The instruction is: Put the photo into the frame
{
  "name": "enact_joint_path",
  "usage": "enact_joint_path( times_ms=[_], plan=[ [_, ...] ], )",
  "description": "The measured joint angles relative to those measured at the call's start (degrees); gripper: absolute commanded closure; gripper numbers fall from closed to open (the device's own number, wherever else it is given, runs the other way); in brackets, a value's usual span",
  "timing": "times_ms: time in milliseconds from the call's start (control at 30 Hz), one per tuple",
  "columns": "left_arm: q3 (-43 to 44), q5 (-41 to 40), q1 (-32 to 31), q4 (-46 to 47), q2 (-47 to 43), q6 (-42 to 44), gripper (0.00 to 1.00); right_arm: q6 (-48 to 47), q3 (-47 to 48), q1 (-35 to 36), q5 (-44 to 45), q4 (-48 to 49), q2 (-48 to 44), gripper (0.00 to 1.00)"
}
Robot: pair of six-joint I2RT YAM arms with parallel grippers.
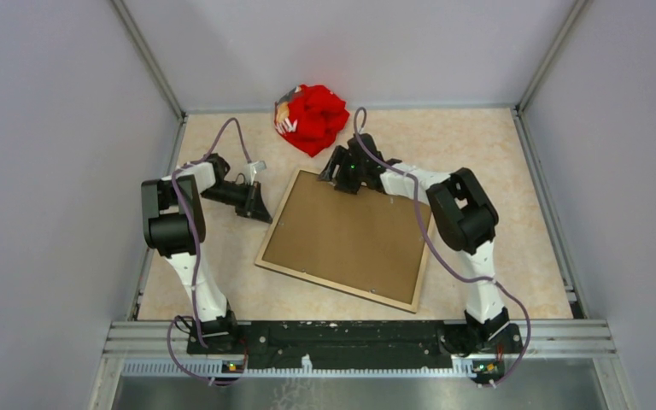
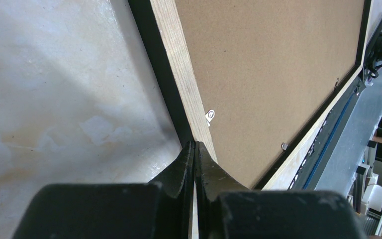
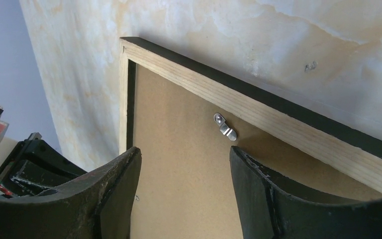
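Left fingers closed at frame edge, back-up, long axis skewed left-right

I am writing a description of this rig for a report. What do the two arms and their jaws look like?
Both the left arm and the right arm have white links joined by bulky black joint housings. A purple-grey cable runs along each arm. The jaws are black, thick and curved, they taper to thin tips, and their surfaces are scuffed.
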Motion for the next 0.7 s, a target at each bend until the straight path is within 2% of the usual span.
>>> enact_joint_path(
  times_ms=[700],
  plan=[
    [0.0, 0.1, 0.0, -0.1, 0.0, 0.5, 0.92, 0.0, 3.4, 0.0, 1.5, -0.6, 2.3, 0.35]
  ],
)
